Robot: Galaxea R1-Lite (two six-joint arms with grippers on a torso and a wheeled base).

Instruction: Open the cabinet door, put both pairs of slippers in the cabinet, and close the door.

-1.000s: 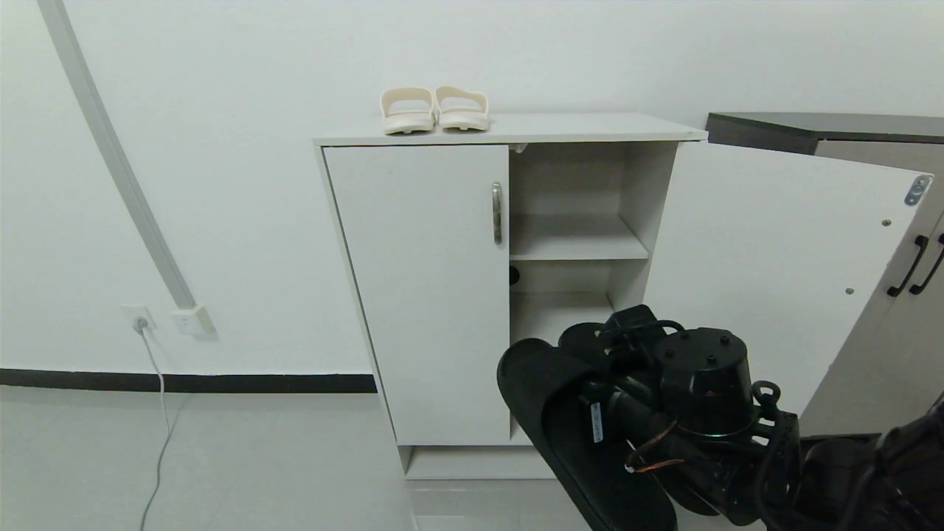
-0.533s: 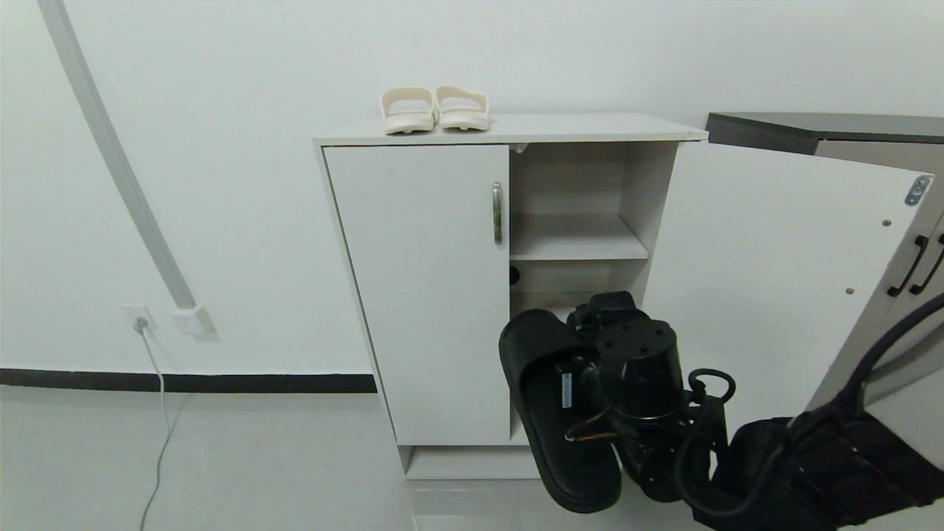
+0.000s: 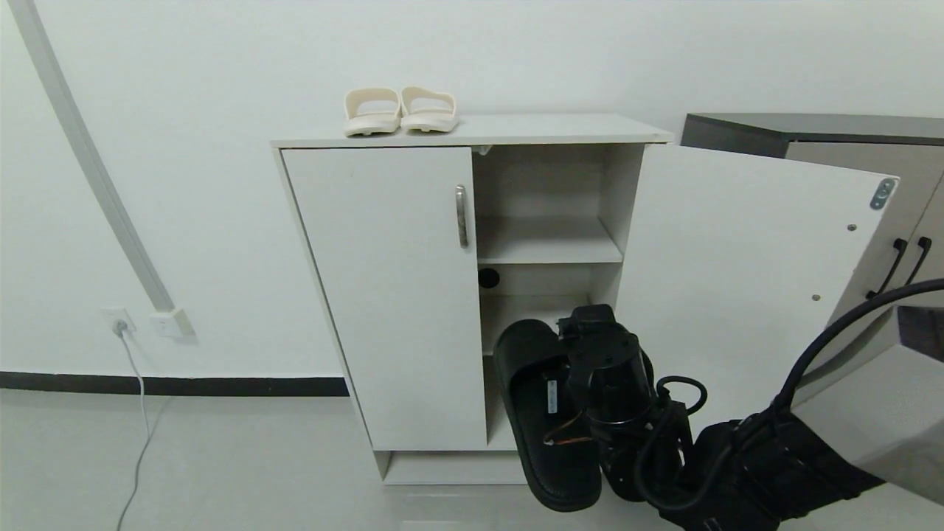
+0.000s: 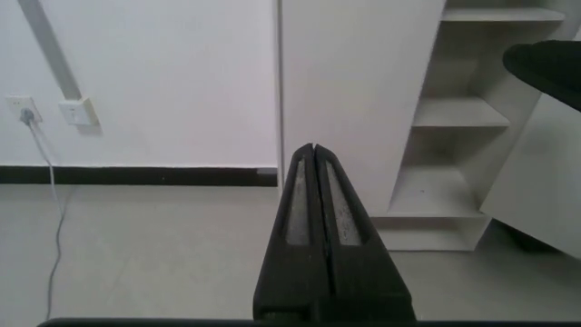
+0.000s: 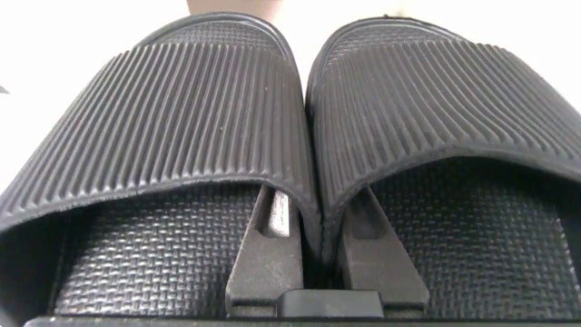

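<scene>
A white cabinet (image 3: 383, 295) stands against the wall, its left door closed and its right door (image 3: 737, 258) swung wide open. Bare shelves (image 3: 546, 251) show inside. A beige pair of slippers (image 3: 400, 110) sits on the cabinet top. My right gripper (image 5: 309, 241) is shut on the black pair of slippers (image 3: 542, 413), pinching their two adjoining sides. The black pair (image 5: 300, 127) hangs toes-up just in front of the open lower compartment. My left gripper (image 4: 313, 159) is shut with nothing in it, well above the floor and facing the cabinet (image 4: 354, 91).
A grey cabinet (image 3: 848, 129) with black handles (image 3: 892, 265) stands right behind the open door. A wall socket with a hanging cable (image 3: 118, 322) is at the left. Bare floor (image 3: 184, 457) lies before the closed left door.
My right arm has carried the black slippers forward, closer to the open compartment. The head view has shifted, so the cabinet sits further left in the picture.
</scene>
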